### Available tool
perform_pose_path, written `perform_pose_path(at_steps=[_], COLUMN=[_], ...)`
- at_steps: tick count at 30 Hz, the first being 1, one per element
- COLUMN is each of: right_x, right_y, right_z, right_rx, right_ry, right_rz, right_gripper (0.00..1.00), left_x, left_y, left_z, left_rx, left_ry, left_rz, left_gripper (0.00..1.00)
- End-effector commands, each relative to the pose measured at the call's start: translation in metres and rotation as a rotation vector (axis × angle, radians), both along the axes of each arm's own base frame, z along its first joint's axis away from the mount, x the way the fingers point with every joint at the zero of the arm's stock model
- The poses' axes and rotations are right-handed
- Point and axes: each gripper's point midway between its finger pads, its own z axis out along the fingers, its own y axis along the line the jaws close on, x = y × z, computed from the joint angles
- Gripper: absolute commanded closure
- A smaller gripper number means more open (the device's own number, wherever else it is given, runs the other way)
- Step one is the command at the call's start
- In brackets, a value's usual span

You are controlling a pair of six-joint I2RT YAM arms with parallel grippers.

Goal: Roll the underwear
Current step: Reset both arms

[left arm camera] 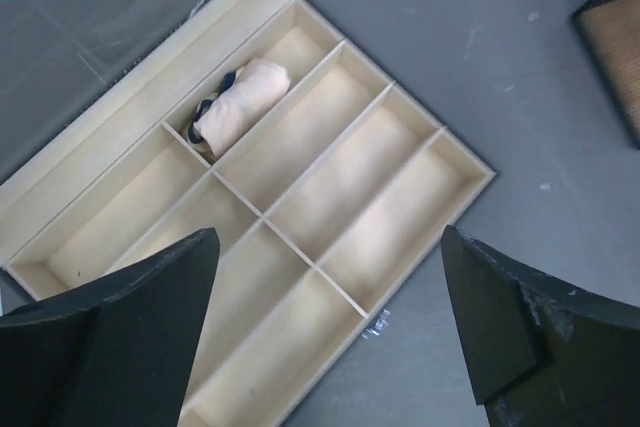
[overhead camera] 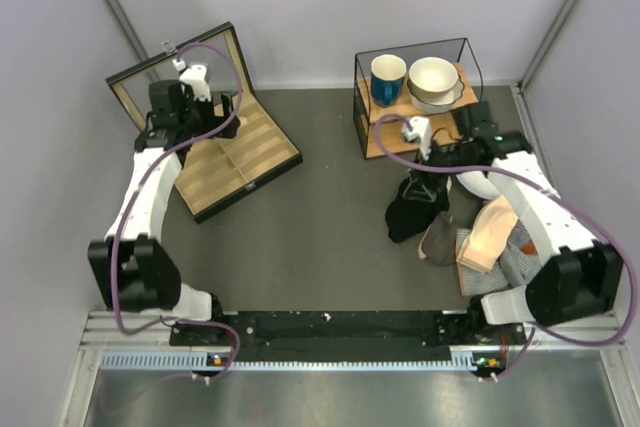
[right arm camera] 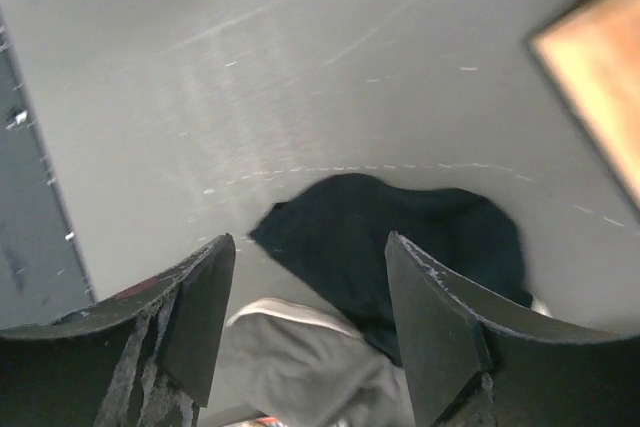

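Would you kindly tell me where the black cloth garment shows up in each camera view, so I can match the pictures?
Top external: the black cloth garment lies right of centre, just nearer the arms than the black-framed wooden shelf.
Left wrist: not in it.
Right wrist: low centre of the picture.
Shared landmark: the shelf, probably the blurred orange-brown panel at the right wrist view's upper right.
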Motion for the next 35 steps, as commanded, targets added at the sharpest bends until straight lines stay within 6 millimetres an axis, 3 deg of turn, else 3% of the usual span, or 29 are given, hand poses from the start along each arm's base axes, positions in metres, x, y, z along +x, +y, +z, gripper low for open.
perform_pose_path(at_steps=[1,2,3,4,5,6,7,9,10,11,13,15,18,35], right_x=[0.044,0.055,0.062,0.06,0.063,0.076,0.075,0.075,0.074,0.068,0.064,0.058,0.049,0.035], right_y=[-0.028,-0.035,-0.051,-0.059,-0.064,-0.088,-0.099,-0.123,-0.129,-0.134,-0.146,-0.154,-0.154,-0.139], right_z=[0.072,0.091,0.1,0.119,0.131,0.142,0.156,0.163,0.165,0.17,0.164,0.16,0.157,0.151], right_rx=[0.141,0.186,0.232,0.268,0.298,0.323,0.344,0.366,0.366,0.375,0.36,0.343,0.338,0.371], right_ry=[-0.223,-0.293,-0.275,-0.325,-0.355,-0.381,-0.424,-0.443,-0.459,-0.482,-0.477,-0.484,-0.488,-0.415], right_rz=[-0.305,-0.347,-0.461,-0.506,-0.553,-0.741,-0.833,-1.042,-1.079,-1.107,-1.197,-1.239,-1.24,-1.196], right_gripper=[0.32,0.24,0.18,0.04,0.01,0.01,0.01,0.01,0.01,0.01,0.01,0.01,0.01,0.01], left_x=[-0.041,-0.061,-0.072,-0.083,-0.103,-0.113,-0.12,-0.144,-0.149,-0.16,-0.169,-0.178,-0.182,-0.194], left_y=[-0.015,-0.017,-0.02,-0.023,-0.026,-0.03,-0.031,-0.035,-0.038,-0.04,-0.047,-0.053,-0.054,-0.057], left_z=[0.076,0.099,0.105,0.098,0.114,0.114,0.098,0.102,0.081,0.086,0.063,0.058,0.04,0.054], left_rx=[-0.105,-0.114,-0.137,-0.147,-0.151,-0.166,-0.173,-0.19,-0.198,-0.196,-0.219,-0.224,-0.206,-0.214], left_ry=[-0.23,-0.294,-0.311,-0.309,-0.366,-0.382,-0.373,-0.429,-0.399,-0.443,-0.417,-0.432,-0.386,-0.437], left_rz=[0.009,0.008,0.009,-0.001,-0.018,-0.03,-0.032,-0.039,-0.049,-0.065,-0.087,-0.115,-0.112,-0.122], left_gripper=[0.01,0.01,0.01,0.01,0.01,0.01,0.01,0.01,0.01,0.01,0.01,0.01,0.01,0.01])
